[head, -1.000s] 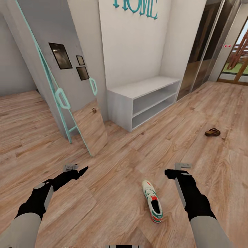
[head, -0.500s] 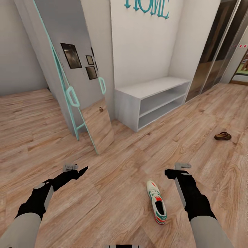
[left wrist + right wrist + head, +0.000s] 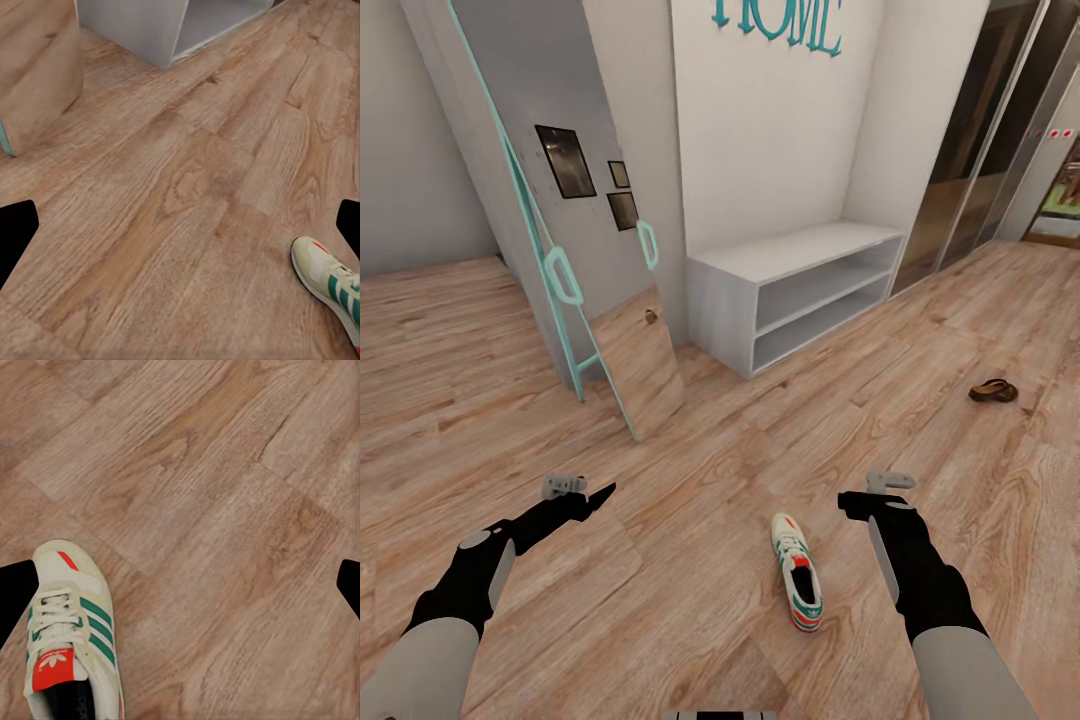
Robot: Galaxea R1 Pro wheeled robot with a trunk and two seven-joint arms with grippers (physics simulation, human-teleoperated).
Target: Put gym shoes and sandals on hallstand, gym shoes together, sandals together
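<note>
Sneaker [image 3: 796,572] lies on the floor [image 3: 690,470] between both wide-open, empty grippers, nearer the right gripper [image 3: 863,497], so a careless descent could push it away from the far shoe rack [image 3: 785,255].

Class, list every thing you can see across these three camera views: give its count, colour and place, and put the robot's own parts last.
gym shoe: one, white with green stripes and red-orange tongue, on the floor between the arms, nearer the right.
sandal: one, dark brown, on the floor far right.
hallstand: one, light grey, against the white wall, shelves bare.
mirror: one, teal-framed, leaning on the wall left of the hallstand.
HOME lettering: teal, on the wall above.
floor: light brown wood planks.
left claw: black, open, holds nothing.
right claw: black, open, holds nothing.
</note>
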